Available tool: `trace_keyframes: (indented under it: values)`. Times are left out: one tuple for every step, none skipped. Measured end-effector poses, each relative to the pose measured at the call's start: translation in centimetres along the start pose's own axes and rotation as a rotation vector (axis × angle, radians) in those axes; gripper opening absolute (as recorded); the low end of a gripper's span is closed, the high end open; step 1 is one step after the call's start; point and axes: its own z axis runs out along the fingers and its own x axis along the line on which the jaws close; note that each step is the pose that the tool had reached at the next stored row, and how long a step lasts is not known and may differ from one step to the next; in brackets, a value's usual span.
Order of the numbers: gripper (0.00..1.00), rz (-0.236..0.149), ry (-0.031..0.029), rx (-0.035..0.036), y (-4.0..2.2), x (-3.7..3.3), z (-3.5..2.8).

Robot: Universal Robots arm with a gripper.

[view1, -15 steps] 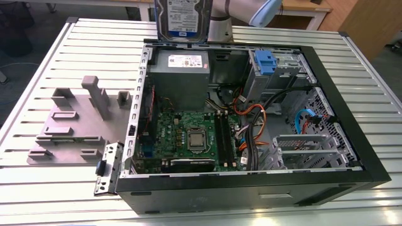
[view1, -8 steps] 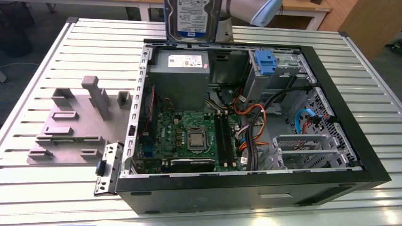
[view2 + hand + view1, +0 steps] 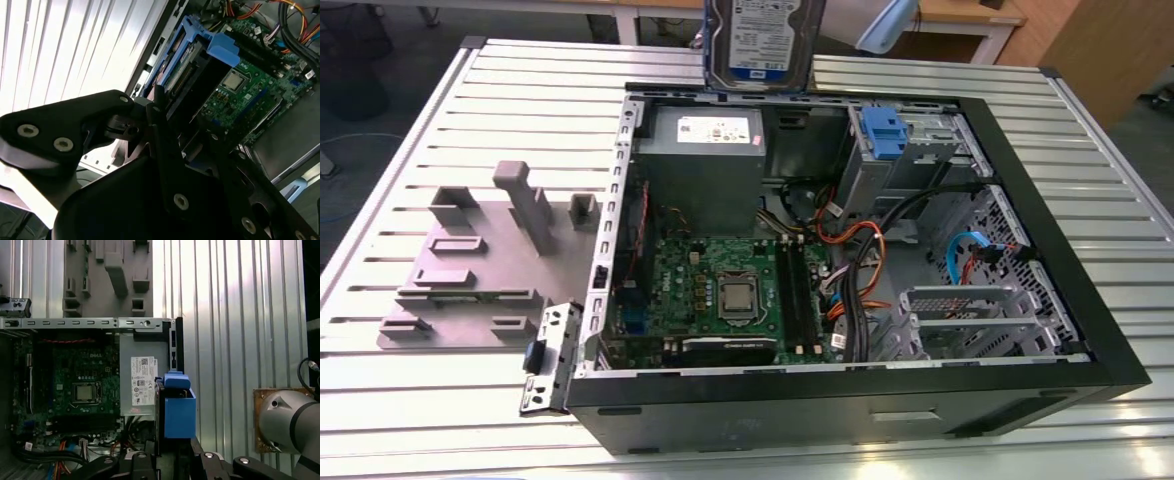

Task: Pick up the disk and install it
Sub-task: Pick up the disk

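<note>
The flat silver-grey rectangular disk (image 3: pixel 765 40) with a white-and-blue label is hanging upright in the air, label facing the exterior camera, directly beyond the fingertips of the black gripper (image 3: pixel 172 454). Its blue plastic carrier bracket (image 3: pixel 179 412) is pointing away from the gripper, down toward the machine. Below it the open black computer case (image 3: pixel 854 405) is lying on the ribbed aluminium table (image 3: pixel 454 430). The disk is hovering over the case edge, just above the grey power-supply box with a white sticker (image 3: pixel 700 150). The green motherboard (image 3: pixel 720 290) and a blue-latched metal drive bay (image 3: pixel 886 135) are lying open beneath, and a grey moulded fixture (image 3: pixel 467 270) is sitting beside the case on the exterior view's left. The fingers are closing in on the disk's flat sides and seemingly clamping it, though the contact itself is in shadow.
</note>
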Motion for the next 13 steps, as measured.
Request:
trace_keyframes:
  values:
    - [0.35,0.000,0.0001,0.0000,-0.35,-0.03,-0.01]
    - [0.35,0.000,0.0001,0.0000,-0.68,-0.06,-0.02]
    - [0.35,0.000,0.0000,0.0000,-0.99,-0.08,-0.02]
    - [0.35,0.000,0.0000,0.0000,-1.29,-0.11,-0.03]
    - [0.35,0.000,0.0001,0.0000,-1.59,-0.14,-0.04]
    - [0.35,0.000,0.0000,0.0000,-1.87,-0.17,-0.04]
    - [0.35,0.000,0.0000,-0.0001,-2.15,-0.19,-0.05]
    - [0.35,0.000,0.0001,0.0000,-2.44,-0.22,-0.06]
    - [0.35,0.000,0.0002,0.0000,-2.69,-0.24,-0.06]
    - [0.35,0.000,0.0005,-0.0001,-2.94,-0.24,-0.06]
    - [0.35,0.000,0.0005,0.0000,-3.18,-0.25,-0.06]
    - [0.35,0.000,0.0006,0.0000,-3.42,-0.26,-0.06]
    - [0.35,0.000,0.0009,0.0000,-3.67,-0.27,-0.07]
